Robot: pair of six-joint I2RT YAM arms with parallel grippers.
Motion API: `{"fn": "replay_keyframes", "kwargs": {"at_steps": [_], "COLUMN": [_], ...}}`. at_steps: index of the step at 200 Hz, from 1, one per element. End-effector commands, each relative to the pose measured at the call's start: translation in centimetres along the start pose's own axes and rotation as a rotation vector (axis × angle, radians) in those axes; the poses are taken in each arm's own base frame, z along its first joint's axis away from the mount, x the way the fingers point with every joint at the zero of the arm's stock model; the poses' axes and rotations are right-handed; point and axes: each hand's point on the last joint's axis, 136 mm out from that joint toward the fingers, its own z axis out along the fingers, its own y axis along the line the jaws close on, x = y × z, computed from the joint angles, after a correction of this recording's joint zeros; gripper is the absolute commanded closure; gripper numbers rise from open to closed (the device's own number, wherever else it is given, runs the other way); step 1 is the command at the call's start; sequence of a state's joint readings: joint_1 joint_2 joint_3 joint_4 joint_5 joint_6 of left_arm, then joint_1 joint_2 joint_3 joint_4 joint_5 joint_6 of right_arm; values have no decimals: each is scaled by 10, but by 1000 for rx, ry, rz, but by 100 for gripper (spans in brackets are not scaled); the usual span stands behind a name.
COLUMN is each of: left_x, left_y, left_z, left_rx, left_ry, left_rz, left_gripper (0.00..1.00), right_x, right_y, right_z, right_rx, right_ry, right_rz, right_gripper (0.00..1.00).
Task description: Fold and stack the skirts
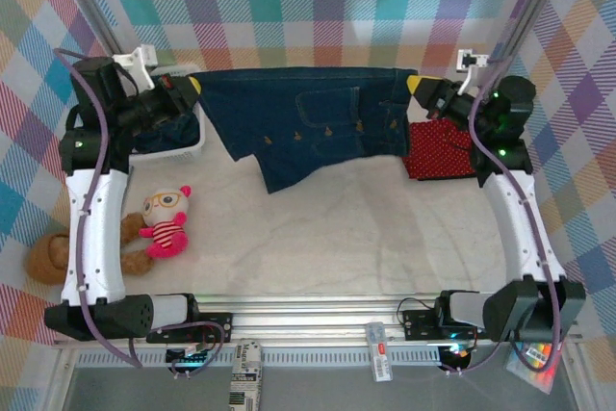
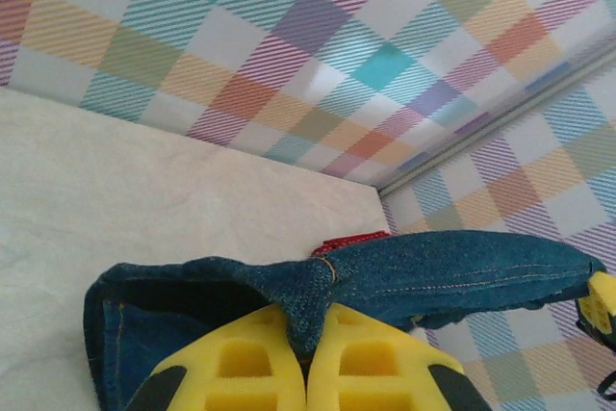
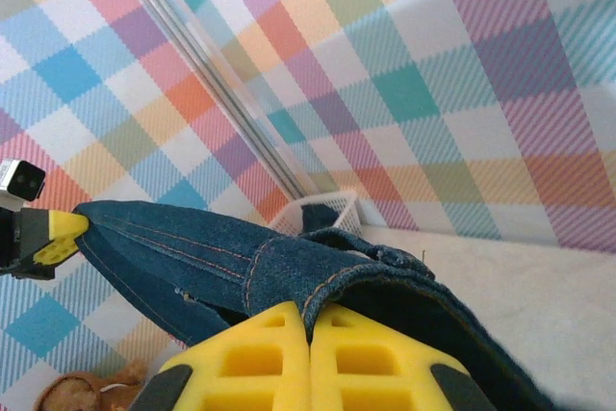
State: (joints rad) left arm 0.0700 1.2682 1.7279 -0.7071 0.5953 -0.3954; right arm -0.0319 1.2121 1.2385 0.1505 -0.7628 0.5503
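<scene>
Denim skirt (image 1: 308, 122) is hanging taut between left gripper (image 1: 195, 85) and right gripper (image 1: 415, 82), left clamping a hem corner, right a waistband corner; I'd be lowering both evenly, holding tension.

Basket (image 1: 183, 152): white mesh, far left of table (image 1: 366, 228).
Pink plush (image 1: 166, 223): lying near left, beside brown plush (image 1: 46, 257).
Walls (image 1: 318, 7): pastel plaid.

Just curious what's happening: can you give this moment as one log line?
left gripper: shut on denim skirt | right gripper: shut on denim skirt | state: stretched between them | red dotted skirt: on table
</scene>
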Motion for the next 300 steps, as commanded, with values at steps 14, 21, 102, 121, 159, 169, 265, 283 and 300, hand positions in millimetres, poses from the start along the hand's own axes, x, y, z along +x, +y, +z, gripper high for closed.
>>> {"fn": "replay_keyframes", "kwargs": {"at_steps": [14,21,102,121,159,169,265,283,300], "left_x": [-19,-18,2,32,82,91,64,55,56], "left_y": [-55,-61,58,110,196,208,231,230,215], "left_z": [-74,-80,39,94,172,185,239,242,238], "left_rx": [44,52,-117,-186,-329,-349,-455,-498,-484], "left_ry": [-145,-153,54,144,276,299,315,326,331], "left_rz": [131,139,-9,-1,-37,-34,24,7,-21], "left_gripper": [100,100,100,100,100,100,50,1,0], "right_x": [-29,-27,72,115,186,197,202,192,188], "right_y": [51,57,-59,-110,-189,-203,-269,-270,-260], "right_z": [-42,-47,-17,3,35,39,76,79,77], "right_rx": [8,8,147,182,262,285,436,459,461], "right_ry": [-134,-139,28,116,300,327,378,370,360], "right_rz": [-149,-162,62,168,366,393,477,509,518], "right_gripper": [100,100,100,100,100,100,77,40,1]}}
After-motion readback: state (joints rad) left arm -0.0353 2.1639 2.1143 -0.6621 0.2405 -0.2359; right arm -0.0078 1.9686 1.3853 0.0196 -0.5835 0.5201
